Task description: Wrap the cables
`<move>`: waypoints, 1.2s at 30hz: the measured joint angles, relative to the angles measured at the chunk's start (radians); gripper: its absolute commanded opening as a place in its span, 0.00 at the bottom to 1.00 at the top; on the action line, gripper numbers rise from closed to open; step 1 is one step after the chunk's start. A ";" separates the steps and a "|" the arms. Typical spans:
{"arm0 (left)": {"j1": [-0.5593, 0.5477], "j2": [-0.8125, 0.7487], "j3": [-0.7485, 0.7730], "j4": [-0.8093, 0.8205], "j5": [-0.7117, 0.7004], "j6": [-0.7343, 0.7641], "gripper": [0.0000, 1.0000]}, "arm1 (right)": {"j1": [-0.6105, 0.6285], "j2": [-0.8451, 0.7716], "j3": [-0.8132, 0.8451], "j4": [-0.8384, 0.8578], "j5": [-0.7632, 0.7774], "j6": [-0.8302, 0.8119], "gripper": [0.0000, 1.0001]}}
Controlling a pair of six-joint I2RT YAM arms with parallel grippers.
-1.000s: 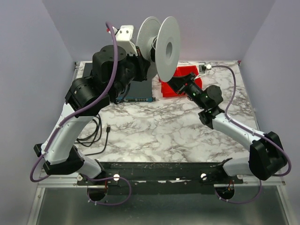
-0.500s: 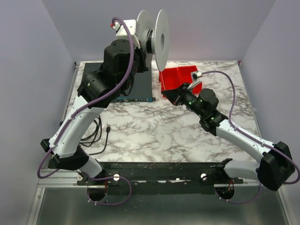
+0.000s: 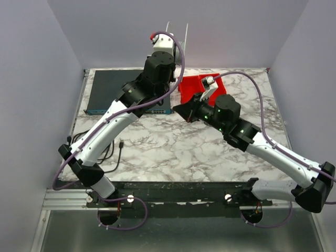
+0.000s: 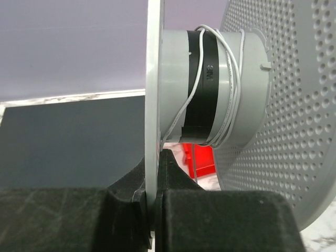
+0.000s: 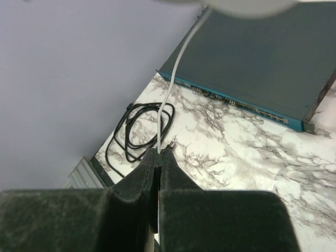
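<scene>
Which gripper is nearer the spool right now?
Left. The left gripper clamps the spool by its flange; the right gripper sits apart, pinching the white cable that leads up to it.

We see bare desk (image 3: 173, 149) across the near middle. Network switch (image 3: 107, 92) blocks back left, red bins (image 3: 190, 85) back centre, black cord (image 3: 105, 149) the left edge. Taut cable (image 5: 169, 94) spans spool (image 3: 177, 37) to right pincer (image 5: 159, 152).
</scene>
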 measured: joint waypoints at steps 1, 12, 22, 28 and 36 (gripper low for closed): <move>0.003 0.000 -0.031 0.024 -0.008 0.015 0.00 | 0.004 -0.003 0.028 -0.036 0.010 -0.011 0.01; 0.014 -0.008 -0.296 0.129 0.022 0.061 0.00 | 0.008 0.015 0.340 -0.326 0.198 -0.180 0.01; 0.006 -0.167 -0.551 0.161 0.169 0.073 0.00 | 0.008 0.156 0.501 -0.428 0.349 -0.336 0.01; 0.005 -0.204 -0.633 0.153 0.262 0.088 0.00 | 0.008 0.179 0.502 -0.470 0.378 -0.372 0.01; 0.014 -0.283 -0.747 0.151 0.396 0.117 0.00 | 0.006 0.181 0.488 -0.530 0.366 -0.404 0.01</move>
